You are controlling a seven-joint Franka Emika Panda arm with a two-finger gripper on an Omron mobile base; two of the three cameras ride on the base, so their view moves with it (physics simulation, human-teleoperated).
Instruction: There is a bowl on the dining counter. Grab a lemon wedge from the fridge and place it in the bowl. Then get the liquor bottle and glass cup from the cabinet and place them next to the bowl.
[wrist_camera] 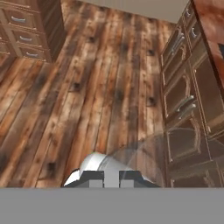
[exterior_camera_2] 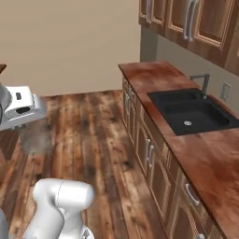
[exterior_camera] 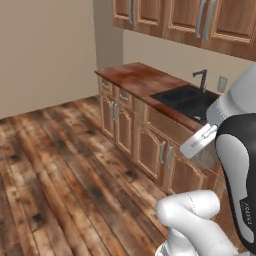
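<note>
My gripper (wrist_camera: 112, 177) hangs over the wooden floor with its dark fingertips close together. It is shut on the glass cup (wrist_camera: 166, 157), a clear, faintly grey shape that reaches toward the right of the hand view. In the left base view the cup (exterior_camera: 207, 157) hangs under the white hand, in front of the sink cabinets. The right base view has the cup (exterior_camera_2: 35, 137) as a pale smudge below the hand at the left edge. The bowl, the lemon wedge and the liquor bottle are out of view.
A reddish wooden counter (exterior_camera_2: 154, 77) with a black sink (exterior_camera_2: 189, 114) and a faucet (exterior_camera_2: 204, 84) runs along the right wall. Base cabinets (exterior_camera: 122, 125) stand below it and wall cabinets (exterior_camera: 170, 20) hang above. A drawer unit (wrist_camera: 26, 30) stands across the wide plank floor (exterior_camera: 60, 165).
</note>
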